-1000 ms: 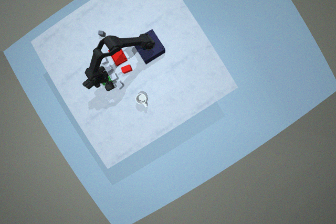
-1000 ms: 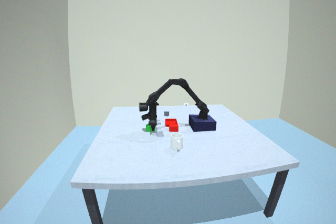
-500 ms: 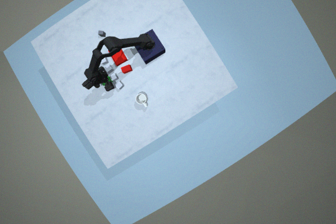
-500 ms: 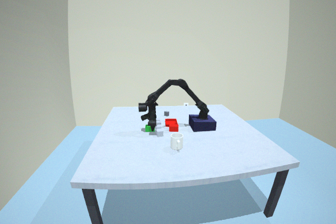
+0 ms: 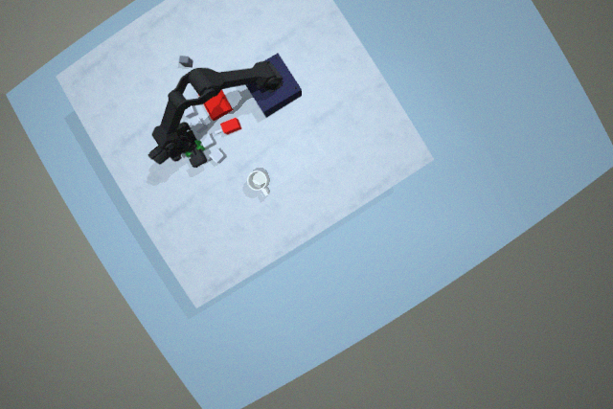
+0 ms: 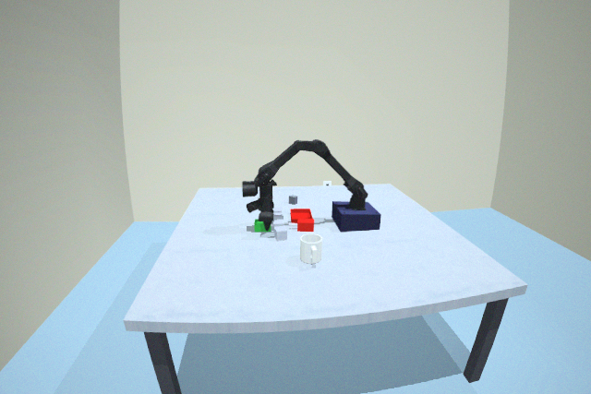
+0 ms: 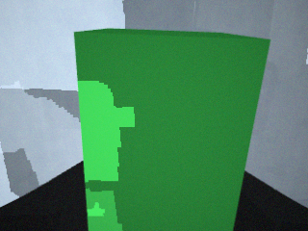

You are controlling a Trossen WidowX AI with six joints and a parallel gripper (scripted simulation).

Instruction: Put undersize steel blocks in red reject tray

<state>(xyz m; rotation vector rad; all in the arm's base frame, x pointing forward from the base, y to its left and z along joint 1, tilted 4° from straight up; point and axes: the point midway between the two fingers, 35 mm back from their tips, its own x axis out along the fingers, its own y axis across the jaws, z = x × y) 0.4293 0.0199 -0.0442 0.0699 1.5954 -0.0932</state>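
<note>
Green gauge in the grip

The black parallel-jaw gripper (image 5: 192, 147) (image 6: 264, 228) stands half open, clamped on the green block-shaped GO gauge (image 5: 197, 147) (image 6: 259, 226) (image 7: 178, 120); pale steel blocks (image 5: 216, 154) (image 6: 280, 233) lie just beside the fingers, toward the white mug (image 5: 258, 180) (image 6: 310, 248).

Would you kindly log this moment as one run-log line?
pincer: shut on green gauge | red tray: nearer the arm's base | white mug: upright, apart
</note>
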